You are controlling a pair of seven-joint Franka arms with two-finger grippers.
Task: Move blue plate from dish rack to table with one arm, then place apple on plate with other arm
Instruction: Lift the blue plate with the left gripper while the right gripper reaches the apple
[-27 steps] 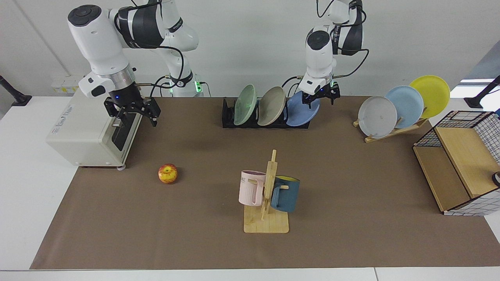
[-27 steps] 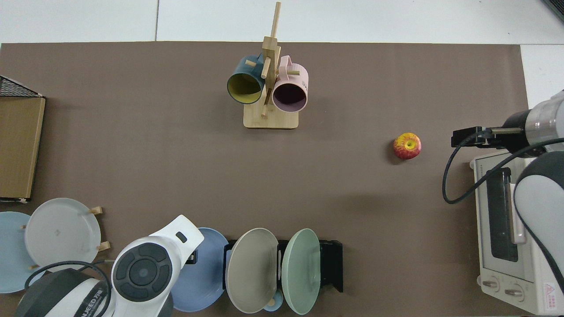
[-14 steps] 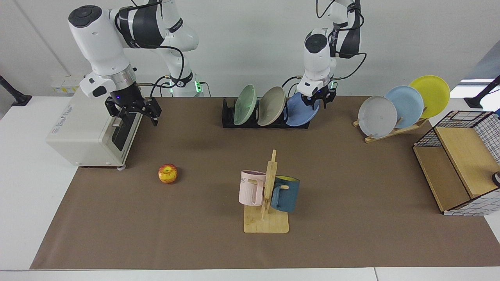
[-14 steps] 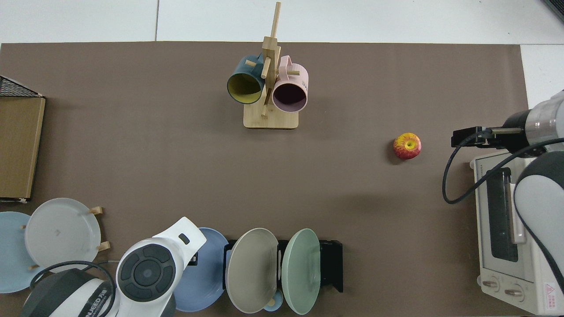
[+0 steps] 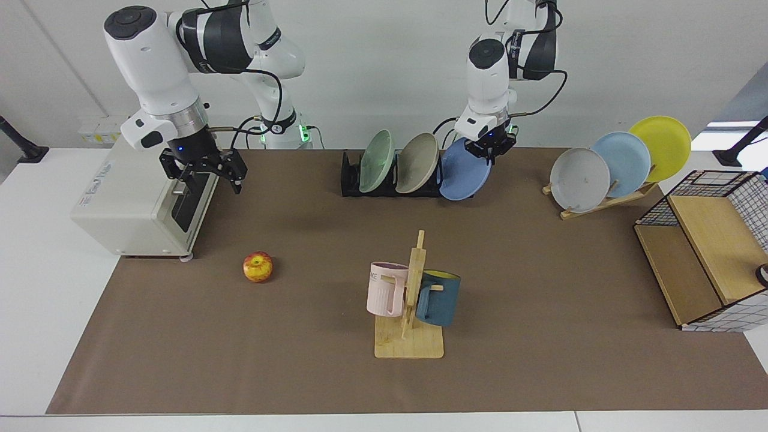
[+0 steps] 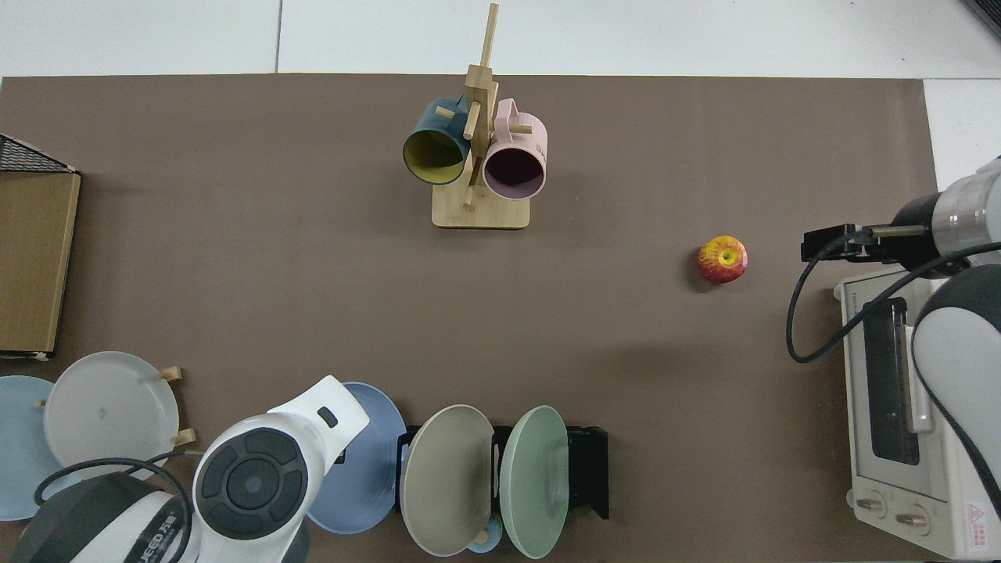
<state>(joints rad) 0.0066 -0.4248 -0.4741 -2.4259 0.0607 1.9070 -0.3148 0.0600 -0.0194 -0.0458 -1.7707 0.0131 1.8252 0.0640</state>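
Robot arms, two of them, stood behind a counter (image 5: 36, 288) covered by a brown mat. Left end effector (image 5: 492, 150) sat at the upper rim of the blue plate (image 5: 465, 177), its fingers closed together on that rim. Directly below it the plate leaned tilted at the end of the black dish rack (image 5: 351, 177), beside a beige plate (image 5: 417, 163) and a green plate (image 5: 377, 161) standing in the slots. In the top view the left arm's wrist covered part of the blue plate (image 6: 364, 469). Right end effector (image 5: 207, 174) hung with fingers apart in front of a white toaster oven (image 5: 129, 207), its arm waiting. Apple (image 5: 258, 267) lay on the mat below that end effector, well apart from it and far from the blue plate.
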